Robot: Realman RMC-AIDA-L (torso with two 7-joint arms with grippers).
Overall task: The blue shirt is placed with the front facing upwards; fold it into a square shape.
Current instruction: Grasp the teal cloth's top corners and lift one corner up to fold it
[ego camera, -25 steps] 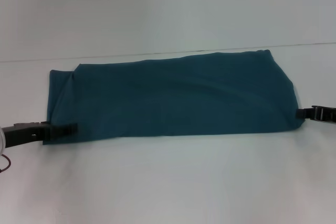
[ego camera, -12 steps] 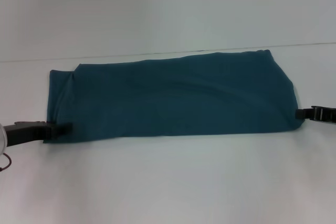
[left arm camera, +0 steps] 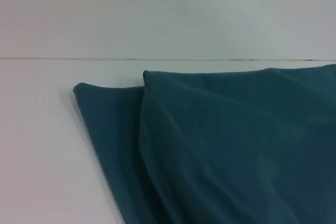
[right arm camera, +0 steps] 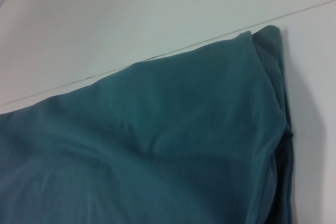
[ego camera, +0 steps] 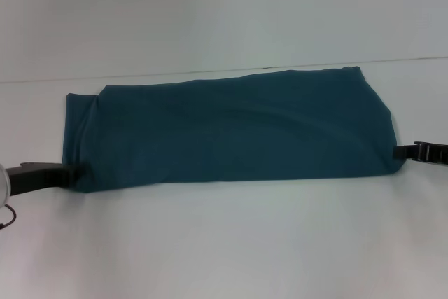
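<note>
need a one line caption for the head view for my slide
Dark teal-blue cotton shirt folded into a long band on a white table, left gripper and right gripper at its near end corners.

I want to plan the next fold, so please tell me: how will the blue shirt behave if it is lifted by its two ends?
The blue shirt would probably sag in the middle: it lies limp, with soft wrinkles. Its stacked layers, visible at one end in the left wrist view, may slide apart or unfold. It looks light, thin cloth, so dragging could bunch it.
</note>
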